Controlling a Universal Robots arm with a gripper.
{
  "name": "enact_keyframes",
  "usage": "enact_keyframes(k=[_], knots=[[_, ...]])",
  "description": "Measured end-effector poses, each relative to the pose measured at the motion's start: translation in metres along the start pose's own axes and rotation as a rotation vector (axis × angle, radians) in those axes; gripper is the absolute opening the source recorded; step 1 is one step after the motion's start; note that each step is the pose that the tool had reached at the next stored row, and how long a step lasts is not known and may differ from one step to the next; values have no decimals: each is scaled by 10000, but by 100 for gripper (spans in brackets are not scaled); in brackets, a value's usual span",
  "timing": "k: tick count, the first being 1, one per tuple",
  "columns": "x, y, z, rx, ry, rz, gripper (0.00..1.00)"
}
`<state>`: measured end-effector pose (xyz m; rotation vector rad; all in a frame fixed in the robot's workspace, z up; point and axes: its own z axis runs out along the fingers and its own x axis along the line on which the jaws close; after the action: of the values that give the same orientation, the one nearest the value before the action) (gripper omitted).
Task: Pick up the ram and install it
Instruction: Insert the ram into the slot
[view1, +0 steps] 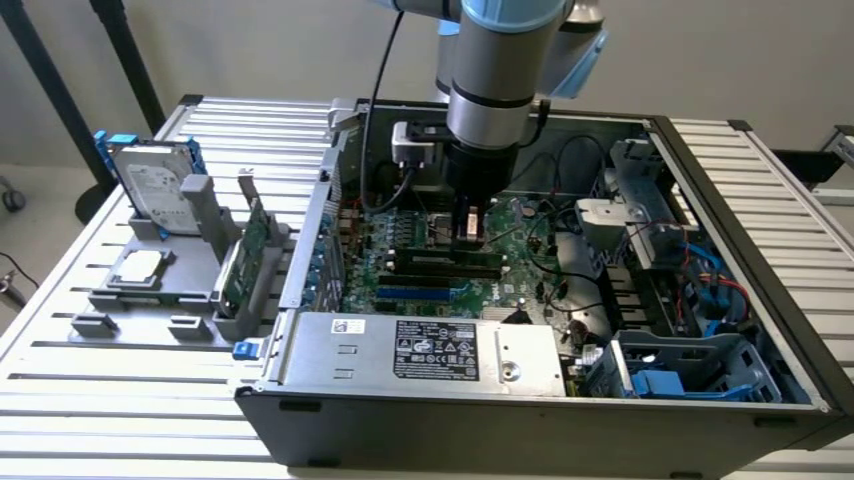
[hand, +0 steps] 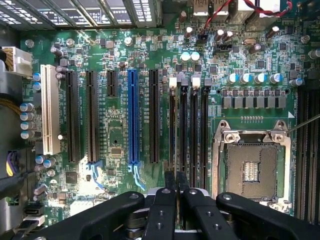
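My gripper (view1: 467, 236) reaches straight down into the open computer case (view1: 534, 425), just above the motherboard (view1: 400, 225). In the wrist view its black fingers (hand: 165, 200) are pressed together, so the gripper (hand: 176, 176) is shut. The tips sit over the end of the nearest of the black memory slots (hand: 189, 130), beside the blue card slot (hand: 132, 115). The same slots (view1: 441, 262) lie just in front of the gripper in the exterior view. The ram is hidden: I cannot tell whether a stick stands edge-on between the fingers or in that slot.
An open processor socket (hand: 250, 170) lies beside the memory slots. The power supply (view1: 427, 350) fills the case's near side, and drive cages with cables (view1: 667, 290) stand on the exterior view's right. A grey tray (view1: 147, 300) outside holds a hard drive (view1: 144, 180) and a broad green card (view1: 238, 268).
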<state>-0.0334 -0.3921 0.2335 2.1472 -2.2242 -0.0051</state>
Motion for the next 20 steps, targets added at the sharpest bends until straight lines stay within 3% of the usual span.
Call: enact_keyframes(k=[20], knots=[[21, -1, 0, 12, 5, -120, 13]])
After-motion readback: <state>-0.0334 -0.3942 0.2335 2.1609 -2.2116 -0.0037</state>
